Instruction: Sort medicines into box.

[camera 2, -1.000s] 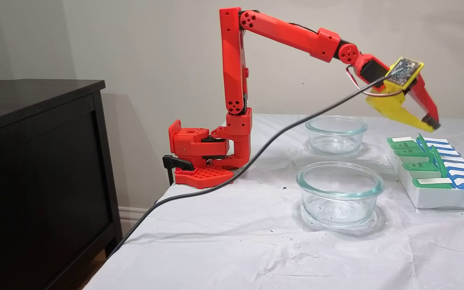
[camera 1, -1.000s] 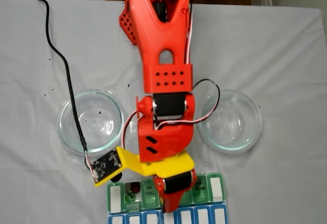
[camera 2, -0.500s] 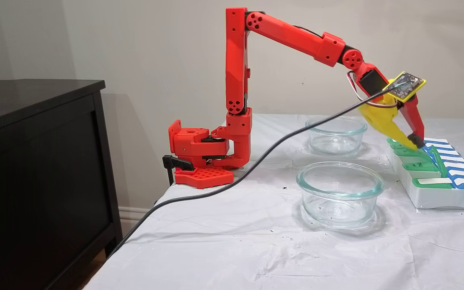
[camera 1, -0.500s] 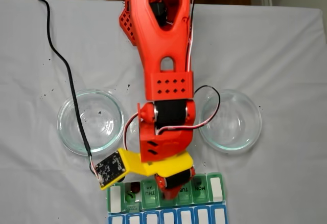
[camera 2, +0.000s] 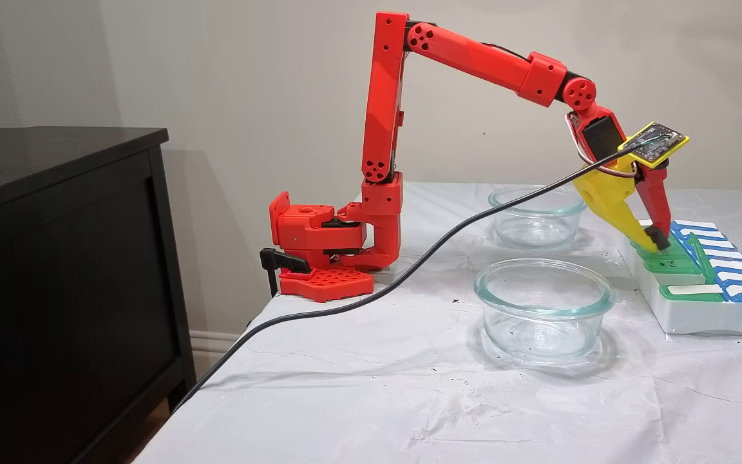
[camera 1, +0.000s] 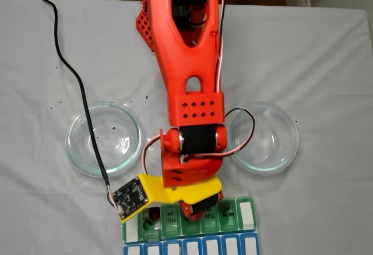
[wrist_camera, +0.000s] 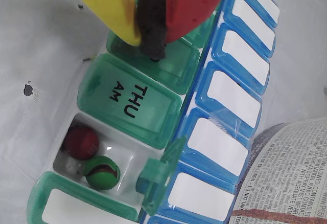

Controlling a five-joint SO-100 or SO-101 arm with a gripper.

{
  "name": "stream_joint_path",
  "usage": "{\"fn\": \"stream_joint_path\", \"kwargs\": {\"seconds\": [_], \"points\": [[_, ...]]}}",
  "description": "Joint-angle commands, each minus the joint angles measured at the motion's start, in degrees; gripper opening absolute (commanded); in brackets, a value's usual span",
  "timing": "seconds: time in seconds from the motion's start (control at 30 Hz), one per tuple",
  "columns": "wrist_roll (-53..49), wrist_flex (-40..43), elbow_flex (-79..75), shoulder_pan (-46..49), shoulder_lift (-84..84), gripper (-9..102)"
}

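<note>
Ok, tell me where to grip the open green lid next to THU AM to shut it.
Take the open lid by its free tab end, coming from above on the blue-row side. It stands nearly upright over the compartment with the red ball and green ball, so that edge is exposed.

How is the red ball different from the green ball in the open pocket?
In the wrist view, the red ball is plain dark red all over, while the green ball has a red streak across it. The red ball lies nearer the THU AM lid; the green ball lies nearer the white-labelled lid. Both are small, round and shiny, about the same size, and share one open pocket of the box.
</note>
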Motion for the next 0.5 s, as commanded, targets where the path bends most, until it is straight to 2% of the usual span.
{"fn": "stream_joint_path", "kwargs": {"seconds": [0.0,0.23,0.47], "points": [[0.09,1.32,-2.11,-0.53,-0.97,0],[0.26,0.97,-1.58,-0.44,-0.62,0],[3.52,-8.79,0.97,2.9,8.53,0]]}}
